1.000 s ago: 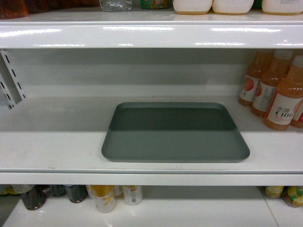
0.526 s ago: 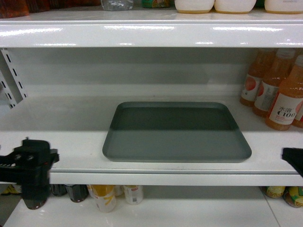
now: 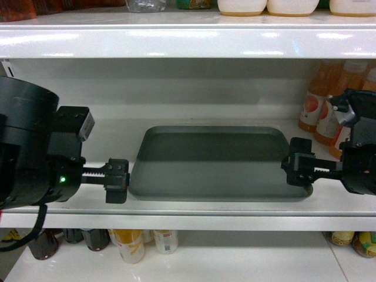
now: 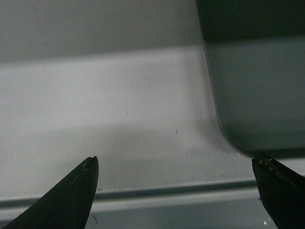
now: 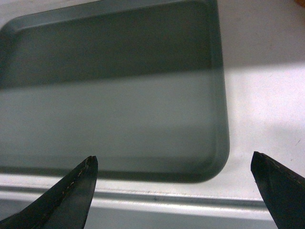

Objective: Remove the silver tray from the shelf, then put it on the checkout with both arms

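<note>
The dark grey-green tray point(image 3: 217, 161) lies flat on the middle shelf point(image 3: 88, 197), close to its front lip. My left gripper point(image 3: 117, 181) hovers open just off the tray's front left corner, nothing between its fingers. In the left wrist view that gripper point(image 4: 175, 162) spans bare shelf point(image 4: 119, 109), with the tray point(image 4: 257, 81) at the upper right. My right gripper point(image 3: 298, 162) is open at the tray's front right corner. The right wrist view shows the right gripper point(image 5: 174, 158) straddling the tray's point(image 5: 114, 95) near right corner above the shelf point(image 5: 267, 95). The checkout is out of view.
Orange drink bottles point(image 3: 320, 106) stand on the same shelf, right behind my right arm. An upper shelf board point(image 3: 188, 42) hangs low over the tray and carries white containers point(image 3: 241, 7). Bottles and cans point(image 3: 126, 244) stand on the board below.
One second ago neither arm showed. Both have come in from the sides, and their open grippers now flank the tray's front corners. The tray has not moved.
</note>
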Robot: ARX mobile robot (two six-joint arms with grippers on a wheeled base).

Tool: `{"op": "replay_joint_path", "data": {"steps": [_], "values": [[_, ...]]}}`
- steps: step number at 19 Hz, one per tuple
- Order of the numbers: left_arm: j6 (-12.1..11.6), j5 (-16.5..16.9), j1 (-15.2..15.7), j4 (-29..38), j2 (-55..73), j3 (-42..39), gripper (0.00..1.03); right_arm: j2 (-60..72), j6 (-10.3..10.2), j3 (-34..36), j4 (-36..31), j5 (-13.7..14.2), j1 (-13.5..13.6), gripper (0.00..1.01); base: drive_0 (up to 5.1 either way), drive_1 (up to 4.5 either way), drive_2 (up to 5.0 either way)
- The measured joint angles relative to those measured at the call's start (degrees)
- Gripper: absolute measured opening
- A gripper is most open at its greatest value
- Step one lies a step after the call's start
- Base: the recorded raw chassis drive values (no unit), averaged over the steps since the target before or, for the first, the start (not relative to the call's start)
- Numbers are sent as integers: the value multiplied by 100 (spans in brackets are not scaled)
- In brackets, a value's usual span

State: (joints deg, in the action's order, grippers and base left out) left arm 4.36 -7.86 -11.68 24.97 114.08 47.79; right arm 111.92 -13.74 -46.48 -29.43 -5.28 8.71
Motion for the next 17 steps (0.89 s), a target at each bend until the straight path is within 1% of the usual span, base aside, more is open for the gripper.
{"op": "replay_joint_path", "data": {"steps": [2, 5, 8, 9, 10, 11, 13, 14, 15, 16, 17], "values": [[-7, -17, -39, -212, 470, 608, 98, 514, 13, -610, 229, 216, -15, 98, 0, 0, 0], [-4, -70, -111, -584, 962, 1263, 98, 1119, 52, -1384, 649, 319, -52, 98, 0, 0, 0], [11, -160, -131, -861, 1357, 1810, 98, 1596, 188, -2006, 1040, 503, -52, 98, 0, 0, 0], [35, -155, -131, -966, 1471, 1961, 98, 1740, 238, -2192, 1154, 557, -55, 98, 0, 0, 0], [13, -210, -157, -914, 1596, 2061, 98, 1875, 258, -2404, 1335, 603, -55, 98, 0, 0, 0], [9, -256, -164, -1027, 1718, 2208, 98, 2031, 308, -2618, 1458, 688, -66, 98, 0, 0, 0], [39, -271, -164, -970, 1805, 2299, 98, 2267, 376, -2927, 1567, 761, -92, 98, 0, 0, 0], [44, -264, -177, -1012, 1843, 2358, 98, 2387, 400, -3095, 1722, 802, -125, 98, 0, 0, 0], [118, -264, -179, -1078, 1864, 2391, 98, 2476, 435, -3209, 1779, 826, -129, 98, 0, 0, 0], [162, -249, -179, -1180, 1864, 2424, 98, 2500, 450, -3265, 1829, 811, -140, 94, 0, 0, 0], [302, -197, -177, -1335, 1880, 2503, 89, 2514, 483, -3338, 1919, 850, -164, 85, 0, 0, 0]]}}
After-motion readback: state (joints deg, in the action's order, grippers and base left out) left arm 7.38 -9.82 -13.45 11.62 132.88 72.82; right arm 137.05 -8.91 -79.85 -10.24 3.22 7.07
